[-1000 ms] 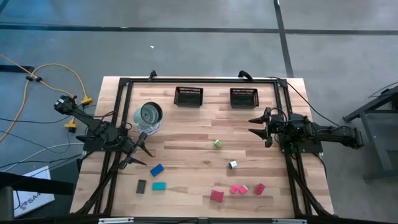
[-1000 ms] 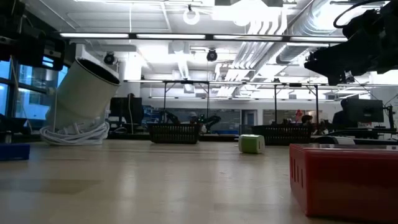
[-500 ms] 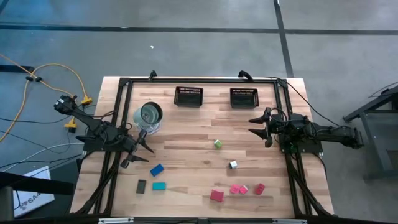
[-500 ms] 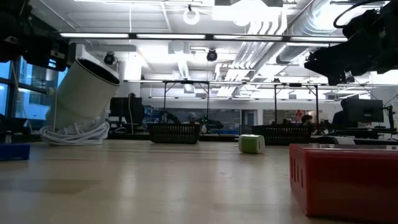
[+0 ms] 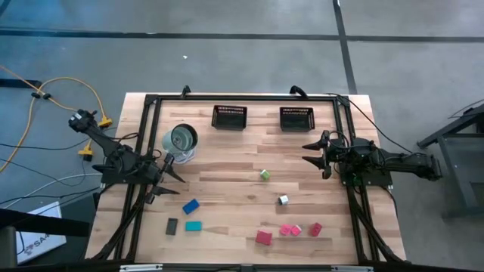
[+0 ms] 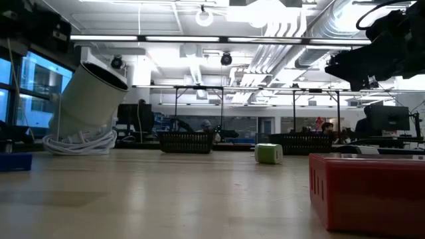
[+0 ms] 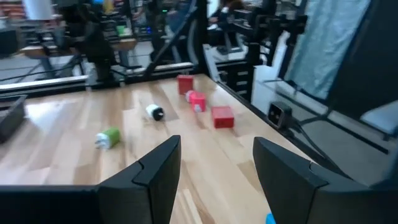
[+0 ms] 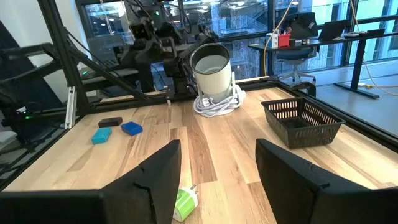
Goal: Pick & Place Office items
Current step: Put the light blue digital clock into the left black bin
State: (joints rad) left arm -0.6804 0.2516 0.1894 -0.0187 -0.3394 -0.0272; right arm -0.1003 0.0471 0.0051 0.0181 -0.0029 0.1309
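The office items lie scattered on the wooden table: a green one (image 5: 265, 174), a white one (image 5: 283, 200), a blue one (image 5: 190, 205), a black one (image 5: 172, 225), a teal one (image 5: 193, 226), a red block (image 5: 263, 237), two pink pieces (image 5: 290, 230) and a small red one (image 5: 314, 228). My left gripper (image 5: 170, 185) hovers open at the left side, above the table and short of the blue item; its wrist view (image 7: 217, 180) looks across at the red and pink pieces. My right gripper (image 5: 305, 153) stands open at the right side, holding nothing (image 8: 217, 174).
Two black mesh baskets (image 5: 230, 116) (image 5: 296, 118) stand at the far edge. A white cylinder (image 5: 181, 141) leans on a coiled white cable at the far left, close to my left gripper. A black frame (image 5: 242, 98) runs round the table.
My left gripper has risen, going almost out of the top of the low view, and stays open. The items and the right arm have kept still.
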